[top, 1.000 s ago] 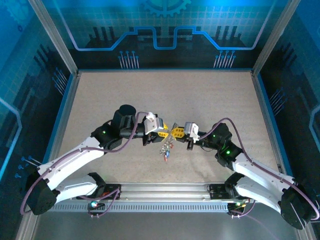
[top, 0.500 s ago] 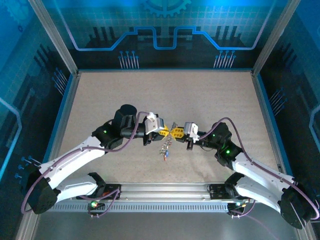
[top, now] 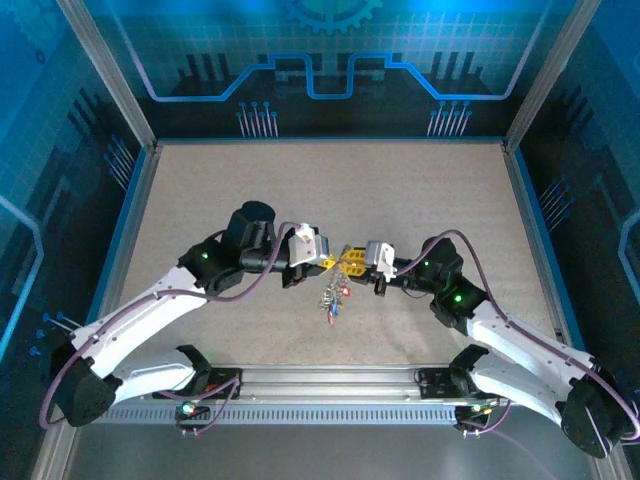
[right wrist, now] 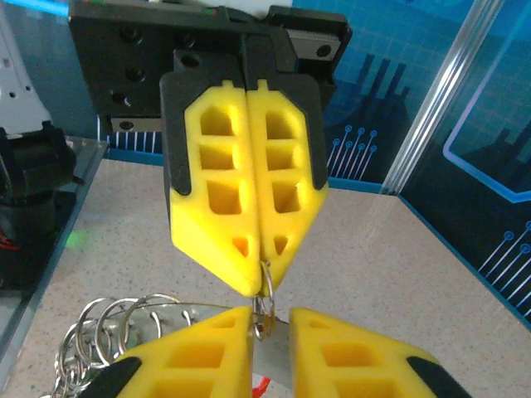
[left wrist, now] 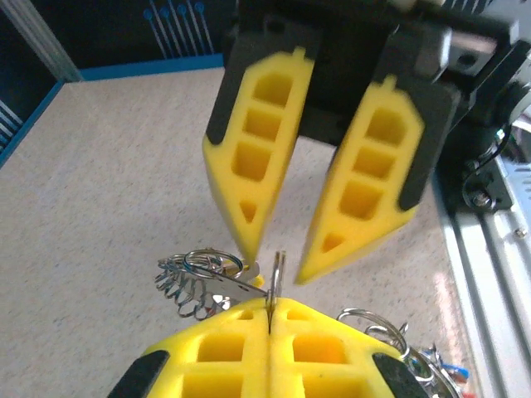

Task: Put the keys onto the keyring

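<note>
At the near edge, both arms are rising from their bases on the aluminium rail (top: 330,382) and bending inward, elbows out, so that their wrists are meeting tip to tip over the middle of the speckled worktop (top: 330,190). Just nearer than that meeting point, the keys (top: 331,298) are sitting in a small glinting cluster with red and blue tags; whether they are hanging or lying on the worktop is not clear from above. In the left wrist view some of them are showing low at the right (left wrist: 438,369), beside the yellow pads. The left end effector (top: 327,263) is pointing right with its jaws pressed fully together, pinching a thin silver ring (left wrist: 275,274) edge-on at the very tips; from the right wrist this ring (right wrist: 264,300) is dangling just under the closed tips. The keyring (left wrist: 187,286) is lying just left of that pinch as a coil of wire loops, touching or nearly touching the thin ring, and I cannot tell whether the two are one piece; in the right wrist view the loops (right wrist: 99,332) are fanning out at lower left. The right end effector (top: 349,262) is facing it from the opposite side, jaws spread apart and holding nothing, its fingertips straddling the ring. Beyond them the worktop is running back to a blue circuit-patterned wall (top: 320,60).
</note>
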Tool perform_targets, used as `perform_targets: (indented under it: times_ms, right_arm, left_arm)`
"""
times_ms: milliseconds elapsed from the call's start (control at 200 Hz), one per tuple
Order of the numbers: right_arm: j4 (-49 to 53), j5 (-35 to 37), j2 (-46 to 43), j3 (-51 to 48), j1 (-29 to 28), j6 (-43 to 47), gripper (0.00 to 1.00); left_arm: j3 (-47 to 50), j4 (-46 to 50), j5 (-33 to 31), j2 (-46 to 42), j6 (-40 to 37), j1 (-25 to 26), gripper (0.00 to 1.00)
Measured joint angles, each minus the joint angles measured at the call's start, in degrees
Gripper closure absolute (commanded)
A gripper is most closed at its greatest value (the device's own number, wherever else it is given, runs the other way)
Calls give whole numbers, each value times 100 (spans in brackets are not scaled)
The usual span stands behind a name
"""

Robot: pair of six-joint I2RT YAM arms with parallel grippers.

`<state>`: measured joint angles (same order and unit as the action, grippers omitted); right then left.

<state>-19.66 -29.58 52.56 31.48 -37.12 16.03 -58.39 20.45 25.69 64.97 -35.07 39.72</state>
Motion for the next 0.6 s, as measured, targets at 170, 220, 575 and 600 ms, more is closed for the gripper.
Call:
perform_targets:
  times_ms: [170, 220, 575, 600]
  right_arm:
    - [754, 7, 175, 511, 0, 125, 73]
    - [975, 4, 240, 634, 0, 166, 71]
    - [2041, -216, 507, 859, 7, 398, 63]
    - [2096, -247, 540, 879, 7, 426, 63]
  left_arm:
    - [-713, 1045, -824, 356, -664, 326, 100]
    - [-901, 1287, -1012, 470, -822, 398, 100]
    - [-1814, 2688, -1956, 946, -1930, 629, 100]
    - [-1891, 2771, -1996, 992, -1982, 645, 100]
